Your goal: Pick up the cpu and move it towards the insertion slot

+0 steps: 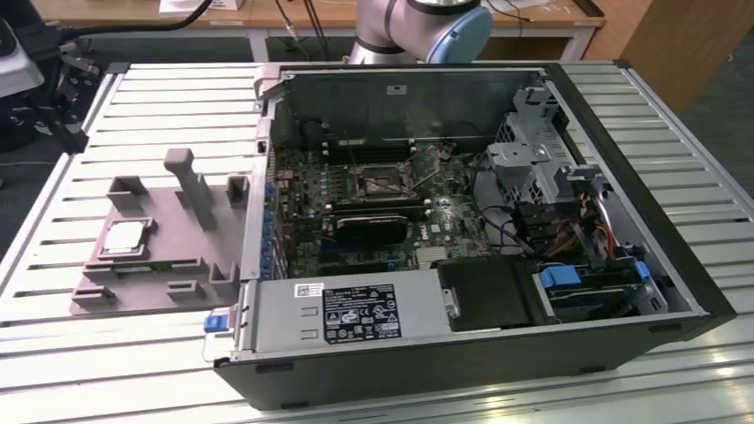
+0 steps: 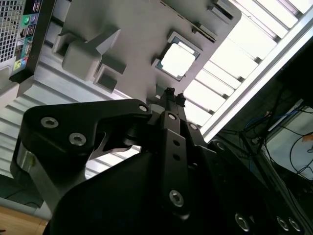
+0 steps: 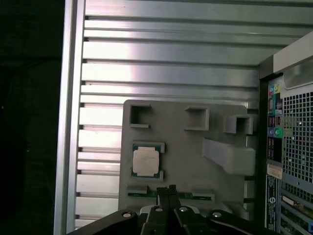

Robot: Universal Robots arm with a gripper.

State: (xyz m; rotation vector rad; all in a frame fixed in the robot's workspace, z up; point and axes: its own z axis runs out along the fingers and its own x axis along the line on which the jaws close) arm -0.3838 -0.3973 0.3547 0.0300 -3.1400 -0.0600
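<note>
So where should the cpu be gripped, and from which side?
Probably by two opposite thin edges, coming from straight above: the cpu lies flat, metal top up, seated in a shallow pocket of the grey fixture, so a sideways approach looks blocked.

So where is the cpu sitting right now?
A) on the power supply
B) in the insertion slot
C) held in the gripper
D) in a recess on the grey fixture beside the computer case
D: the cpu lies in a recess of the grey fixture, at the exterior view's left of the computer case, apart from the gripper.
</note>
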